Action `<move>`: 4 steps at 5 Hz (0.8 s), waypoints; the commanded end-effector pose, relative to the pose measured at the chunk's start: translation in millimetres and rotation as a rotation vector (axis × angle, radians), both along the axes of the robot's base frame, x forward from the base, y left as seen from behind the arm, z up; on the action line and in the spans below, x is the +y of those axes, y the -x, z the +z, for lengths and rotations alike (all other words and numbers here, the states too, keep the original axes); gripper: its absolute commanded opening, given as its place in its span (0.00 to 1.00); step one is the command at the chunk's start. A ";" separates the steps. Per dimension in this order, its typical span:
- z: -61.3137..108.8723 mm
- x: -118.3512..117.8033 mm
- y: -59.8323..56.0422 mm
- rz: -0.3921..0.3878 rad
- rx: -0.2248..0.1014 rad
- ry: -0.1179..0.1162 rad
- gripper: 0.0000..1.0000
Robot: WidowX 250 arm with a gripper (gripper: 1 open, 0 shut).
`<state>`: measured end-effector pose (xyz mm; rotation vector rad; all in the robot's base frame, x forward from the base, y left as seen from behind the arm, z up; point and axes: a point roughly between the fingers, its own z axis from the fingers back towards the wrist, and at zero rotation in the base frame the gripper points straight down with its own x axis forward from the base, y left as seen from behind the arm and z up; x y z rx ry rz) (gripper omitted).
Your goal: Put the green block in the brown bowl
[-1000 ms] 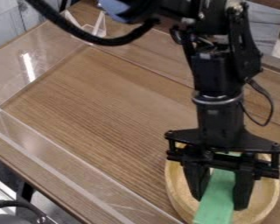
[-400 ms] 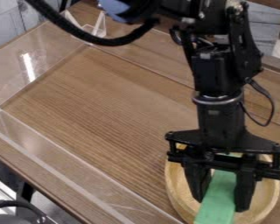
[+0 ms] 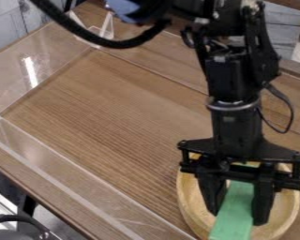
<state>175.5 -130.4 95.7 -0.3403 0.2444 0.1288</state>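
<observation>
The brown bowl (image 3: pixel 186 201) sits on the wooden table at the lower right, partly cut off by the frame's bottom edge. My gripper (image 3: pixel 236 214) hangs straight over it, pointing steeply down into the bowl. The green block (image 3: pixel 232 226) stands tilted between the two black fingers, its lower end down inside the bowl. The fingers are closed against the block's sides. Whether the block's lower end touches the bowl's floor cannot be told.
The wooden tabletop (image 3: pixel 102 112) stretches left and back from the bowl. A transparent plastic wall (image 3: pixel 27 56) runs along the left side and the front edge. The black arm with its cables (image 3: pixel 234 56) rises above the bowl. A blue object (image 3: pixel 123 9) shows at the top.
</observation>
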 end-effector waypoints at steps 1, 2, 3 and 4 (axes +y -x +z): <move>10.8 -1.9 -9.3 -0.002 -0.046 0.026 0.00; 9.9 -2.0 -9.0 -0.004 -0.044 0.030 0.00; 8.9 -2.1 -8.7 -0.006 -0.041 0.033 0.00; 8.2 -2.2 -8.3 -0.008 -0.039 0.037 0.00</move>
